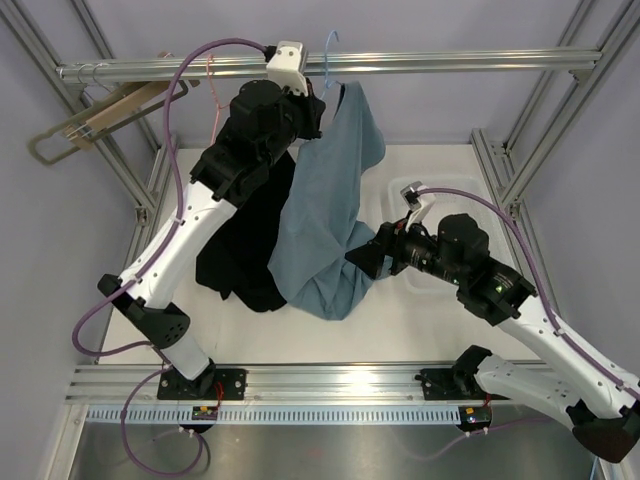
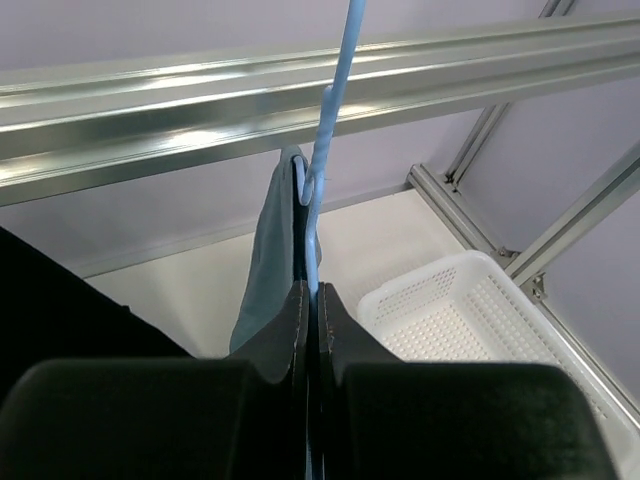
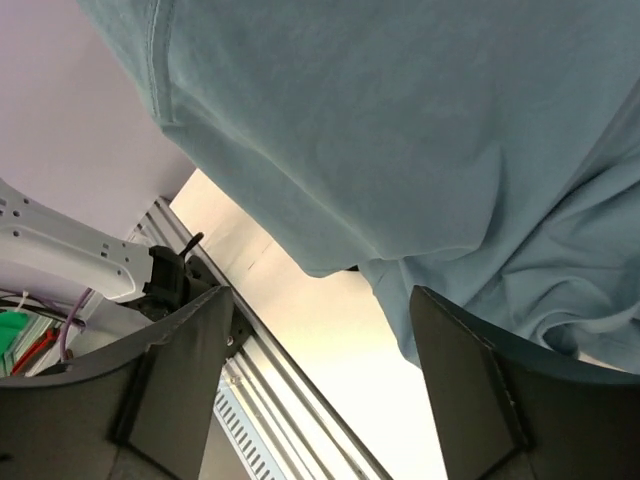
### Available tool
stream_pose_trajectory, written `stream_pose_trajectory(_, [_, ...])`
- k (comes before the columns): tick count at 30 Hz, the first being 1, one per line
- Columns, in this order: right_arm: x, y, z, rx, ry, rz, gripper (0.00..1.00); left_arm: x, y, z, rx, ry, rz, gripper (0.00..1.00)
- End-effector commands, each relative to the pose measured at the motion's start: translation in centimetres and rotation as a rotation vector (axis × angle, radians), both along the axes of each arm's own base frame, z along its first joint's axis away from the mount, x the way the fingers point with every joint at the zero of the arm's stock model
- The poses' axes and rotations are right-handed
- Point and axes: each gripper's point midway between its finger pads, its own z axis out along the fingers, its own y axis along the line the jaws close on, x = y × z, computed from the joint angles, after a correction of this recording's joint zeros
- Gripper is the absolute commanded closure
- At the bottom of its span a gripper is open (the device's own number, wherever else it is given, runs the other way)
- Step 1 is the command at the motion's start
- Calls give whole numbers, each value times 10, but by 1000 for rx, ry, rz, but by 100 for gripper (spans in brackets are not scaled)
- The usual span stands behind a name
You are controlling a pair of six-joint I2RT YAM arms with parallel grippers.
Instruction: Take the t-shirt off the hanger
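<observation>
Well — t-shirt (image 1: pixel 330 215): blue, on the hanger held by the left jaws, draped down with its lower end near the tabletop (image 1: pixel 400 330).
Hanger (image 2: pixel 321 200): light blue wire, held off the rail (image 2: pixel 200 110) by the left jaws at the top of the shirt.
Left jaws: pinched shut on the hanger's thin neck just under the rail — in the wrist view the wire runs straight up from between them.
Right jaws: spread wide, level with the shirt's lower part; blue cloth hangs just beyond the fingers (image 3: pixel 180 370), and whether it touches them I cannot tell.
Black garment (image 1: pixel 245 250): hanging from the rail just left of the t-shirt, partly under the left arm, its edge overlapped by the blue cloth.
Basket (image 2: pixel 460 310): white, perforated, at the right side of the tabletop, beyond the right arm.
Wooden hangers (image 1: pixel 100 115): at the far left end of the rail, well apart from the t-shirt.
</observation>
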Motion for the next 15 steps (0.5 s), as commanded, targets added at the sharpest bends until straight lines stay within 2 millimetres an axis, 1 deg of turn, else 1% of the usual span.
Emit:
stream_pose_trajectory(1, [-1, 12, 33, 47, -118, 9, 16, -29, 23, 85, -186, -224, 1, 100])
stream_pose_trajectory(2, [0, 16, 33, 43, -125, 8, 13, -27, 21, 64, -179, -189, 1, 100])
stream_pose_trajectory(3, [-6, 25, 37, 56, -137, 39, 12, -41, 32, 75, -212, -216, 0, 100])
stream_pose_trajectory(4, [-9, 30, 38, 58, -143, 55, 9, -46, 38, 81, -252, -239, 12, 100])
stream_pose_trajectory(5, [-10, 39, 39, 53, -146, 70, 9, -44, 37, 56, -260, -191, 19, 100])
stream_pose_trajectory(6, [-12, 45, 42, 60, -155, 79, 8, -60, 50, 68, -309, -219, 23, 100])
stream_pose_trajectory(7, [-24, 57, 43, 59, -165, 117, 7, -63, 56, 71, -352, -235, 34, 100])
stream_pose_trajectory(8, [-21, 64, 39, 43, -170, 97, 6, -68, 58, 68, -393, -221, 34, 100])
stream_pose_trajectory(9, [-26, 72, 47, 63, -190, 105, 5, -77, 64, 65, -425, -230, 31, 100])
stream_pose_trajectory(10, [-35, 82, 47, 57, -205, 122, 5, -82, 66, 64, -445, -229, 29, 100])
stream_pose_trajectory(11, [-28, 89, 44, 36, -210, 85, 5, -86, 67, 64, -467, -225, 27, 100])
stream_pose_trajectory(12, [-29, 94, 44, 29, -218, 74, 5, -89, 67, 61, -478, -221, 26, 100])
stream_pose_trajectory(13, [-28, 100, 40, 7, -231, 65, 5, -100, 71, 69, -507, -234, 14, 100])
stream_pose_trajectory(14, [-31, 110, 32, -25, -235, 50, 4, -105, 72, 72, -526, -237, 7, 100])
stream_pose_trajectory(15, [-32, 115, 35, -28, -247, 44, 4, -110, 73, 74, -537, -241, 2, 100])
